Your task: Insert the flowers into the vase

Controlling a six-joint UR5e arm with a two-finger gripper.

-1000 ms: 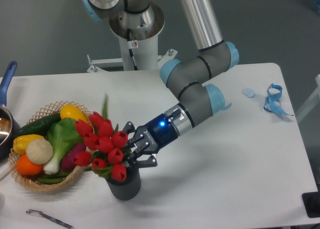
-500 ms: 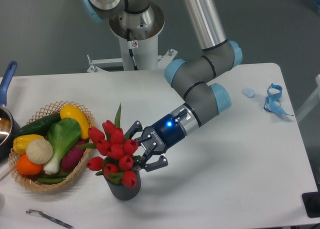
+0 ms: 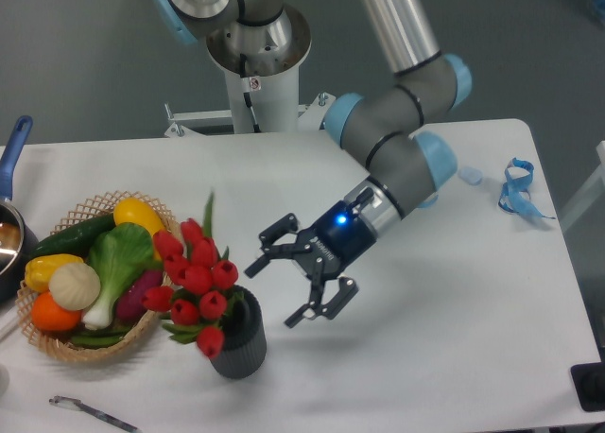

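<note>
Flowers [image 3: 194,284] stood in the vase [image 3: 237,343] near the table's [image 3: 454,357] front edge, leaning left toward the wicker basket [image 3: 85,343], while the gripper [image 3: 288,289] hung just to their right, fingers spread apart and holding nothing, apparently because the bunch was seated.

1. The flowers [image 3: 194,280] have red buds with green leaves and stems.
2. The vase [image 3: 239,343] is dark grey-black with fine ribbing on its sides.
3. The gripper [image 3: 284,287] is black, with a small blue light glowing on the wrist behind it.
4. The arm [image 3: 397,145] is silver-grey with light blue joint caps.
5. The table [image 3: 444,338] is white.
6. The basket [image 3: 66,346] is tan woven wicker, holding yellow, green, orange, white and purple toy vegetables [image 3: 99,268].
7. A ribbon [image 3: 516,189] near the table's edge is blue.
</note>
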